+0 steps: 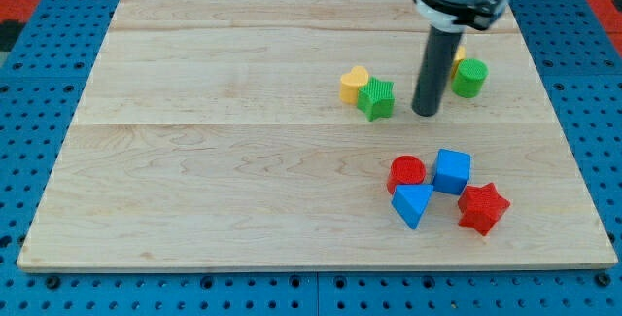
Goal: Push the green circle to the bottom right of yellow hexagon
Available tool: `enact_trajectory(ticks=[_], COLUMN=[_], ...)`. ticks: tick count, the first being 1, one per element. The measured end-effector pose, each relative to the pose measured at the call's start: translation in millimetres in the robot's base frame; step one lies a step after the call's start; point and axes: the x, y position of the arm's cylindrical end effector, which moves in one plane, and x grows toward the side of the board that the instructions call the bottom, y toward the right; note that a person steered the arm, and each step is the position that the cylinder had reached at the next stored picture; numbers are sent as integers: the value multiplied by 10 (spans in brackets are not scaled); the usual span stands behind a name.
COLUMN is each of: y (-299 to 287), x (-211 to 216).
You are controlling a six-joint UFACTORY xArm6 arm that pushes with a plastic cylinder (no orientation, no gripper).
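Observation:
The green circle (469,78) stands near the board's upper right. The yellow hexagon (458,56) is just up and left of it, touching or nearly touching, and mostly hidden behind my rod. My tip (425,113) rests on the board to the lower left of the green circle, a short gap away, and to the right of the green star (376,98).
A yellow heart (354,85) touches the green star's left side. Lower right holds a cluster: red circle (407,173), blue cube (452,171), blue triangle (413,204), red star (483,208). The wooden board (243,160) lies on a blue pegboard.

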Motion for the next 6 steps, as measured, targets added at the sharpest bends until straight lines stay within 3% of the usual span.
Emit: enact_trajectory(ticks=[3, 5, 6], y=[504, 209, 251], x=[-356, -705, -358])
